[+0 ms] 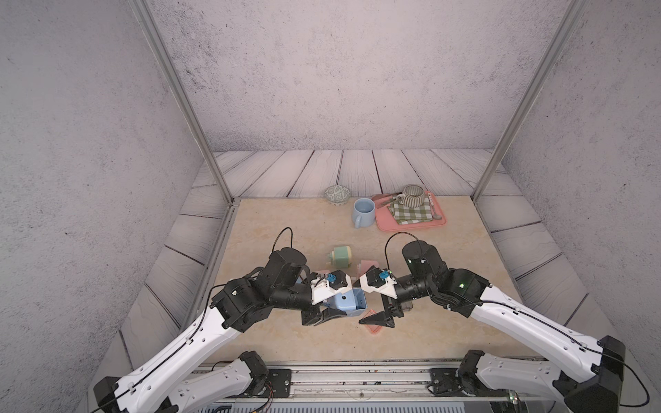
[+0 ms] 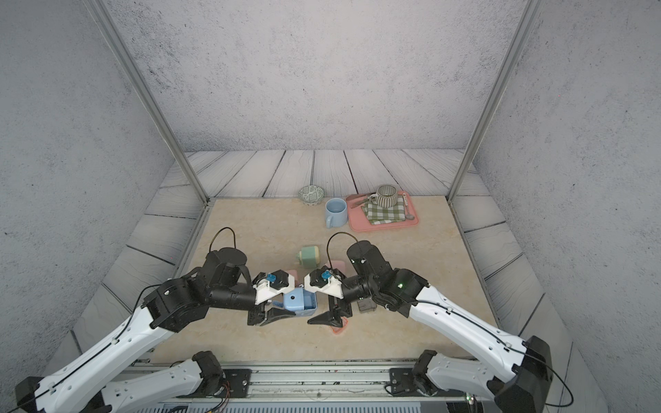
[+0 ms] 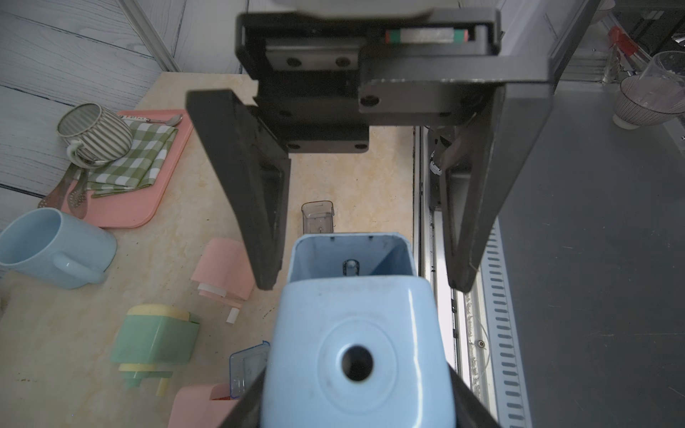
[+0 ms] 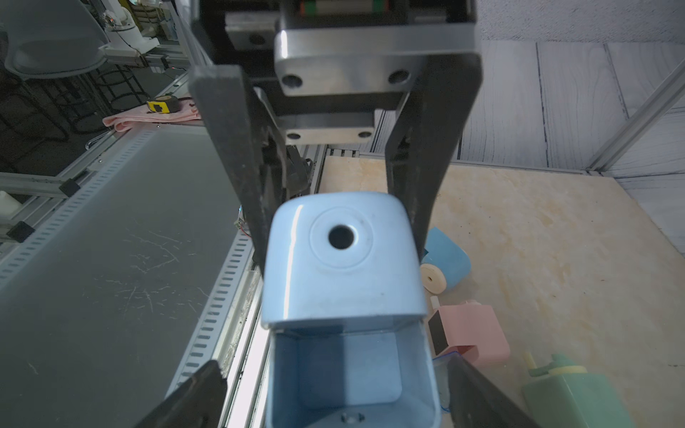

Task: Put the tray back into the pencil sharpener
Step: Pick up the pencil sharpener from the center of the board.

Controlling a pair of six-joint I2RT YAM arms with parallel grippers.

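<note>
1. Left gripper [image 4: 339,252]: fingers [image 4: 237,155] clamped on the sides of the blue pencil sharpener [image 1: 348,304], near the front edge of the table [image 1: 286,232]
2. Right gripper [image 3: 362,285]: fingers [image 3: 255,192] spread wide, straddling the sharpener's open end, holding nothing
3. Sharpener: long axis runs from gripper to gripper; pencil hole faces up; tray bay faces the right gripper and is empty
4. Loose on the table: red-tinted tray [image 1: 374,328] under the right gripper, grey tray [image 3: 317,216] near it, blue-tinted tray [image 3: 249,365] against a pink sharpener [image 3: 196,405]; which one fits cannot be told
5. Blue mug [image 1: 363,211], rear: empty
</note>
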